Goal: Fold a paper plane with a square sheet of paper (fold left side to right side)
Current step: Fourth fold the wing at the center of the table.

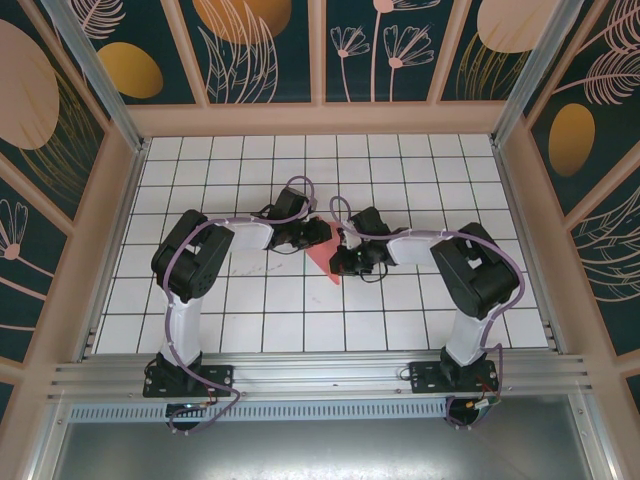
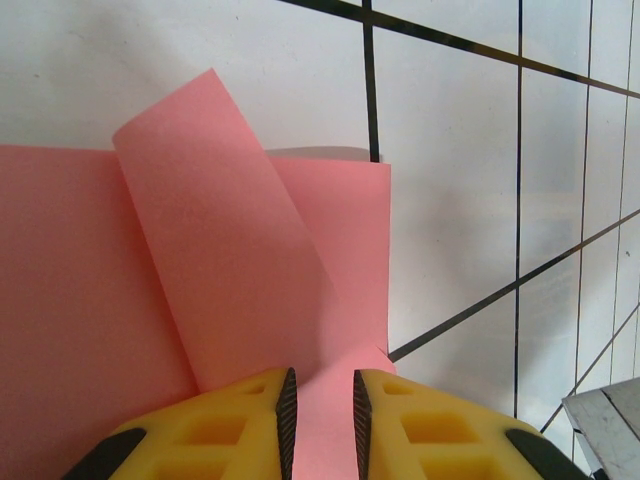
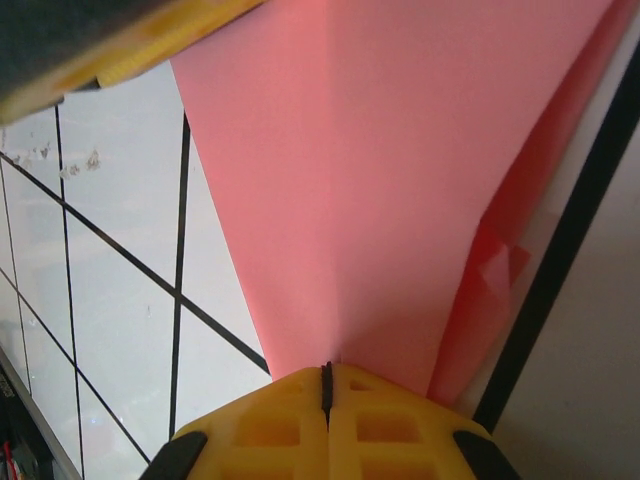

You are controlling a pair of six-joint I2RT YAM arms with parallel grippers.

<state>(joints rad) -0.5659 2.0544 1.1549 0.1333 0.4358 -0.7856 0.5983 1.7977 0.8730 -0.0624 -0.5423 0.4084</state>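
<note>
The pink-red square sheet of paper [image 1: 325, 264] lies creased at the middle of the white grid table, between both grippers. My left gripper [image 1: 318, 236] hovers over it from the left. In the left wrist view its jaws [image 2: 322, 385] stand a narrow gap apart with the paper [image 2: 80, 300] showing between them, and a flap [image 2: 220, 250] curls up ahead. My right gripper [image 1: 346, 256] comes in from the right. Its jaws [image 3: 326, 372] are shut on the narrow end of the paper [image 3: 380, 180], which widens away from them. A yellow left finger [image 3: 130, 45] shows beyond.
Black grid lines cross the white table [image 1: 240, 160]. An aluminium rail [image 1: 320, 375] runs along the near edge with both arm bases on it. Patterned walls with wooden frames [image 1: 320, 118] close the back and sides. A grey metal corner [image 2: 605, 425] sits low right in the left wrist view.
</note>
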